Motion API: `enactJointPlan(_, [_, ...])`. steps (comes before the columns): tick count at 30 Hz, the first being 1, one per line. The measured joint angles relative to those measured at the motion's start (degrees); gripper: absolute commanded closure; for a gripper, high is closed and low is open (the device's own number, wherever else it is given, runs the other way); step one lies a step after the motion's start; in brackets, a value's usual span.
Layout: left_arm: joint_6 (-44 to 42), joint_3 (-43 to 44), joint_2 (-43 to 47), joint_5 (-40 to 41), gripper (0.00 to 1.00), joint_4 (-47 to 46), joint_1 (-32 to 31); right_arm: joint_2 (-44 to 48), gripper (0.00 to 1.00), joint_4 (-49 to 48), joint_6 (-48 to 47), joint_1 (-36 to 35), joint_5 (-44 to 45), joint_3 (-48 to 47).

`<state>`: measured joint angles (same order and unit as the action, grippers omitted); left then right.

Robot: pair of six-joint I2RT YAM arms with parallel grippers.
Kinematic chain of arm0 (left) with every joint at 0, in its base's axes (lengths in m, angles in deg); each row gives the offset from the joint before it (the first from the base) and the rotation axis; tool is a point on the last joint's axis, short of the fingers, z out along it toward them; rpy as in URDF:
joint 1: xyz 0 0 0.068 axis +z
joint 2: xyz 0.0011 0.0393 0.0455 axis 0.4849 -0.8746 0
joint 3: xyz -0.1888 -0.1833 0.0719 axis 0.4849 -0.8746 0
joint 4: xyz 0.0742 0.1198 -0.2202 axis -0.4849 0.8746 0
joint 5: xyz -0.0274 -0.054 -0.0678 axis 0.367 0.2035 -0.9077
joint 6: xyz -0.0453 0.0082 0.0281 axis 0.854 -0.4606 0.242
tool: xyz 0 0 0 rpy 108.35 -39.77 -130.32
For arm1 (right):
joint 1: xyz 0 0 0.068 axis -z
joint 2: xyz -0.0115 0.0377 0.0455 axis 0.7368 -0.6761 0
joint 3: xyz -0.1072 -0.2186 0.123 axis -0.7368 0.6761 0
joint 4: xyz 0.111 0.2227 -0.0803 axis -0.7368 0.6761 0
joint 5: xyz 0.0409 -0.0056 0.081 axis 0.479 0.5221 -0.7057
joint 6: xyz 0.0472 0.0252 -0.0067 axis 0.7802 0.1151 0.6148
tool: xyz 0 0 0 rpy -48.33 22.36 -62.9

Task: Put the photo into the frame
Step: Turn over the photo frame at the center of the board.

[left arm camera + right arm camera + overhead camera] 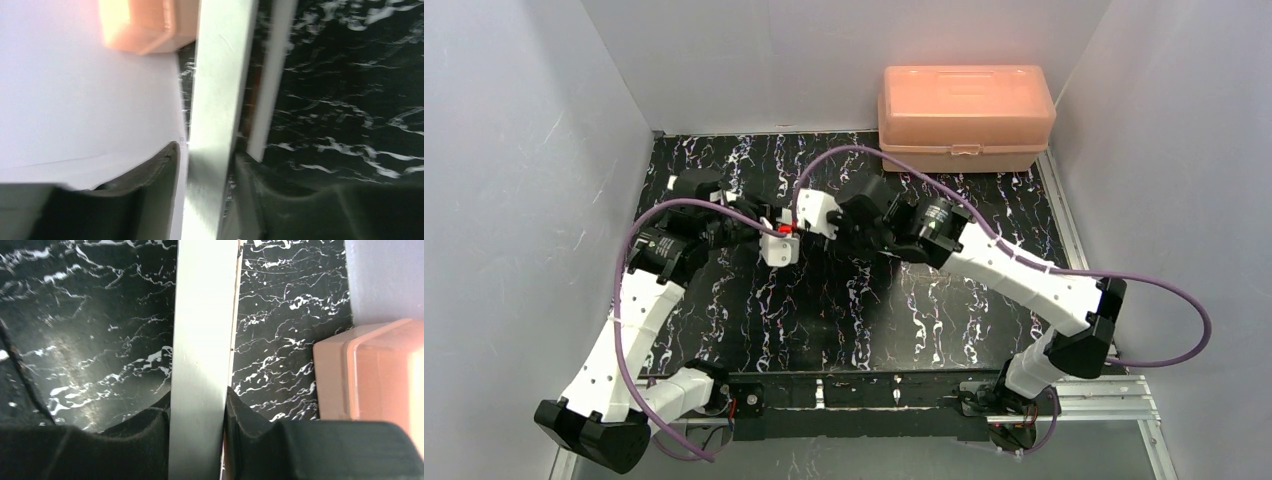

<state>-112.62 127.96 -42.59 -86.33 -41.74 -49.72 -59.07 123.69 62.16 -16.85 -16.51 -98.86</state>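
The frame (202, 315) shows as a white edge bar running up through the right wrist view. My right gripper (198, 395) is shut on it, with both dark pads against the bar. In the left wrist view the same frame (222, 75) stands on edge, brown board showing beside a second white bar. My left gripper (207, 152) is opening around that edge, and a thin pale sliver shows along its left finger (150, 185). Seen from above, the left gripper (769, 233) and the right gripper (809, 225) meet tip to tip over the table's middle. The photo is not in view.
A pink plastic box (964, 105) stands at the back right of the black marbled table (854, 310); it also appears as the box (370, 370) and the box (145, 25) in the wrist views. Pale walls close in the left, back and right sides.
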Motion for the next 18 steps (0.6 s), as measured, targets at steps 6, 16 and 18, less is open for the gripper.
enactJointPlan(6, [8.9,6.3,-0.5,-1.6,0.01,-7.8,0.5,-5.0,0.99,3.1,6.5,5.1,-7.3,-10.3])
enactJointPlan(16, [33.6,17.1,-7.1,-4.1,0.02,-16.6,12.4,-8.6,0.99,3.0,13.9,22.0,-21.9,-16.9])
enactJointPlan(18, [38.8,18.9,-10.0,-4.1,0.02,-16.5,15.8,-8.8,0.99,1.9,16.9,26.2,-24.3,-16.9])
